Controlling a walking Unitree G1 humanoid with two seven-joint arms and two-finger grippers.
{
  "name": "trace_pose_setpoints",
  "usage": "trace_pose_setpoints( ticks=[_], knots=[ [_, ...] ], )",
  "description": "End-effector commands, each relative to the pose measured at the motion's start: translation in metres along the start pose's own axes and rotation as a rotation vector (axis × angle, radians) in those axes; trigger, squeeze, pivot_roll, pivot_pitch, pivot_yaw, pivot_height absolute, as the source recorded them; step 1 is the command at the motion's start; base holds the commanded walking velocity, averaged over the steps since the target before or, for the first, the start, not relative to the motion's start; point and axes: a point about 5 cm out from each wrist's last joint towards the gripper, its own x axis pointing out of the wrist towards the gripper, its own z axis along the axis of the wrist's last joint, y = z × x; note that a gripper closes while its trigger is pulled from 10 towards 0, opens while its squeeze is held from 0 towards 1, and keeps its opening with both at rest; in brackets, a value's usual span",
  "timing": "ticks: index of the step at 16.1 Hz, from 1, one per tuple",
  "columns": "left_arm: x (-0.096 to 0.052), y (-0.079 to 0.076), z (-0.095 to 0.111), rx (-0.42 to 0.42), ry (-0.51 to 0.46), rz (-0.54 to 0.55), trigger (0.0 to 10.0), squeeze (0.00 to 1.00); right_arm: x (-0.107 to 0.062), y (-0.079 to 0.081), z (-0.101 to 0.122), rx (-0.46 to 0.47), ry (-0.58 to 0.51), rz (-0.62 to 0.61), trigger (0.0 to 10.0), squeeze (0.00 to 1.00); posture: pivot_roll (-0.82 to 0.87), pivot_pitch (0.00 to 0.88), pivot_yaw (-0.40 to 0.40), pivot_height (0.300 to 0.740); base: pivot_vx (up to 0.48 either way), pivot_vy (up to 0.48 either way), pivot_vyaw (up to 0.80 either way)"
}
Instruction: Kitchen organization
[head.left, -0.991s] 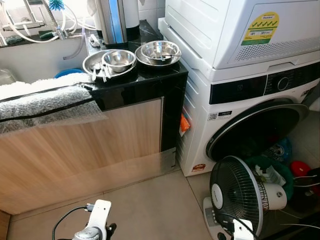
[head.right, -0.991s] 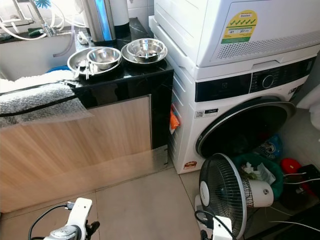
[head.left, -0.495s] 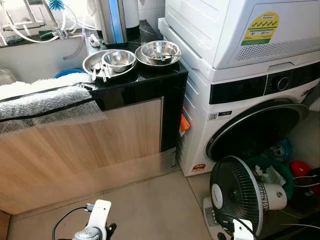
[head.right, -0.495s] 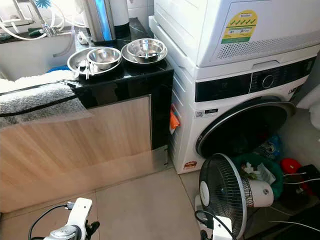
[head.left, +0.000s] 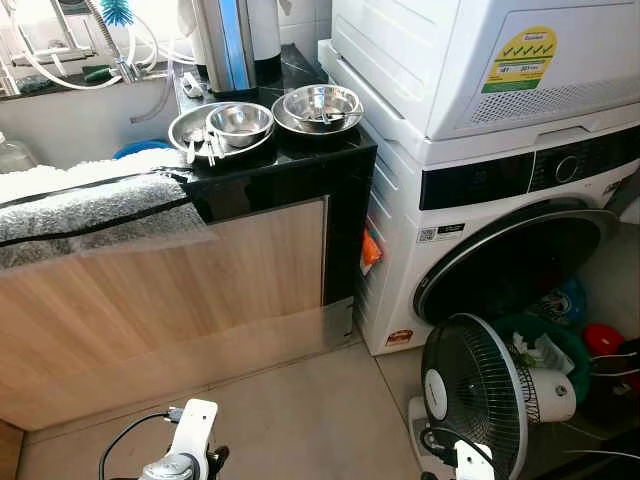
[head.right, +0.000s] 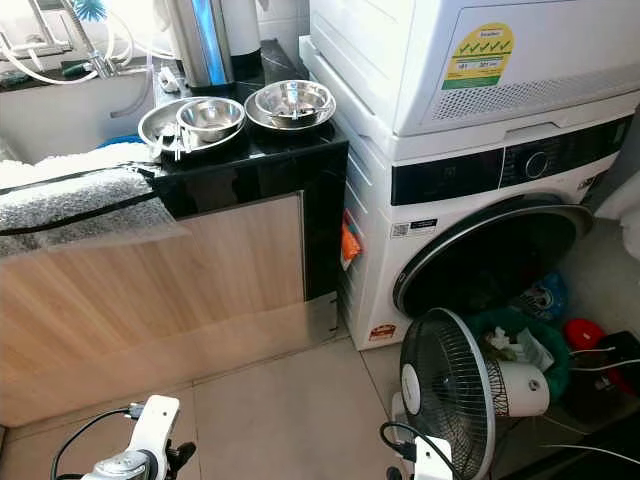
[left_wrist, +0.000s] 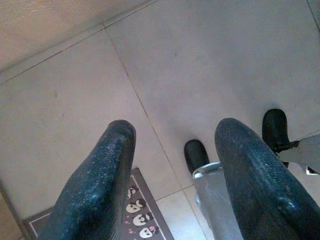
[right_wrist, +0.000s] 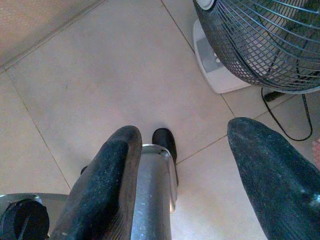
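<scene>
Both grippers, left (left_wrist: 175, 175) and right (right_wrist: 185, 175), hang spread and empty over the floor (left_wrist: 200, 75), while the bowls (head.left: 238, 122) sit far ahead on the table (head.left: 280, 165), slightly nearer the left arm.

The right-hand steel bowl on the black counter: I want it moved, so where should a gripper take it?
Grip the steel bowl by its thin rim at the near edge, coming from above and the front. It sits upright and open, and the washing machine crowds its right side.
</scene>
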Motion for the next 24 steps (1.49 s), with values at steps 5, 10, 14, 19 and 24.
trace_pose_setpoints(
  ticks=[5,10,14,19,24],
  knots=[
    [-0.001,0.001,-0.011,-0.098,0.027,0.025,10.0,0.00,-0.002,-0.007,-0.004,-0.070,0.023,-0.003,10.0,0.00,-0.01,0.000,0.014,0.740,0.000,0.000,0.00],
    [-0.001,-0.002,-0.012,-0.128,0.026,0.034,10.0,0.00,-0.004,-0.015,-0.008,-0.112,0.037,-0.010,10.0,0.00,-0.01,0.000,0.003,0.740,0.000,0.000,0.00],
    [-0.001,-0.003,-0.009,-0.087,0.023,0.011,10.0,0.00,-0.001,-0.013,0.005,-0.031,-0.016,-0.027,10.0,0.00,-0.02,0.000,0.007,0.740,0.000,0.000,0.00],
    [-0.001,-0.002,-0.010,-0.071,0.028,0.008,10.0,0.00,0.000,-0.004,0.007,0.038,-0.051,-0.022,10.0,0.00,-0.02,0.000,0.019,0.740,0.000,0.000,0.00],
    [-0.001,-0.001,-0.012,-0.056,0.034,0.003,10.0,0.00,-0.001,-0.009,0.000,0.018,-0.005,-0.055,10.0,0.00,-0.02,0.000,0.024,0.740,0.000,0.000,-0.48]
  ],
)
